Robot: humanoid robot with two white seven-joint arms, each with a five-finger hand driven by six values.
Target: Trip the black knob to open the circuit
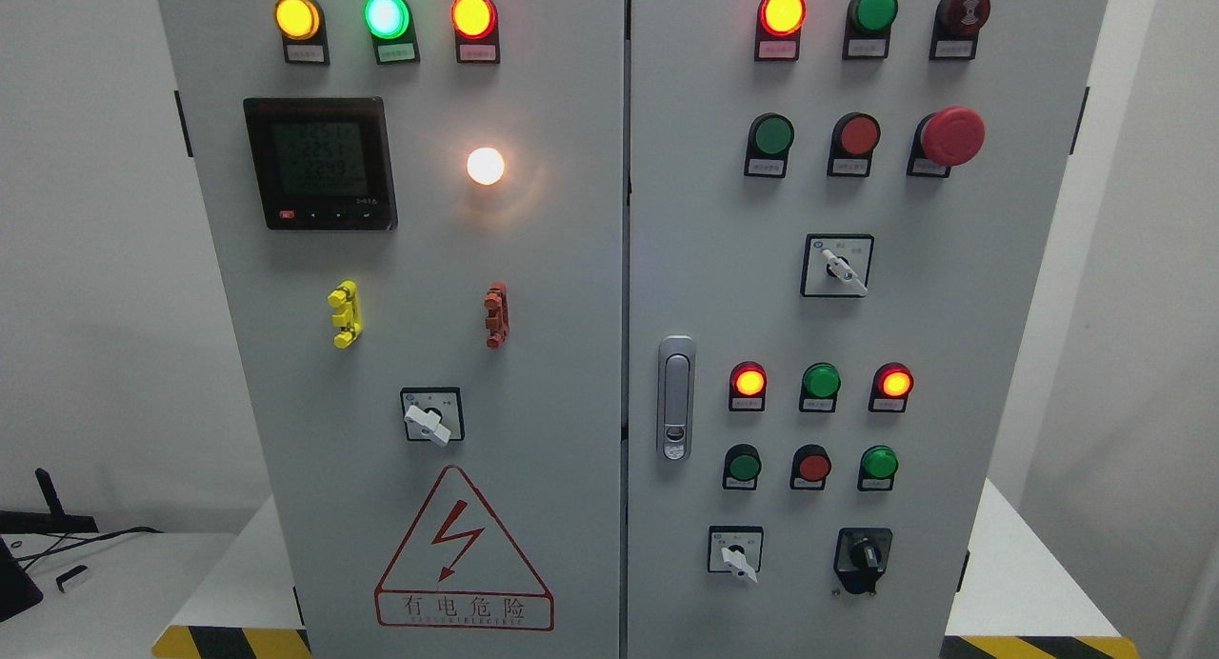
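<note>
Neither hand is in view; black knob (863, 550) sits low on the cabinet's right door (952, 354).

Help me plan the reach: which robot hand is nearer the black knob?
Neither can be judged: no robot hand is in view. The black knob sits at the lower right of the right cabinet door, so the right arm would probably suit.

- Neither of the robot's arms shows in the head view.
- No hand, wrist or finger enters from the lower left, the lower right or the bottom edge.
</note>
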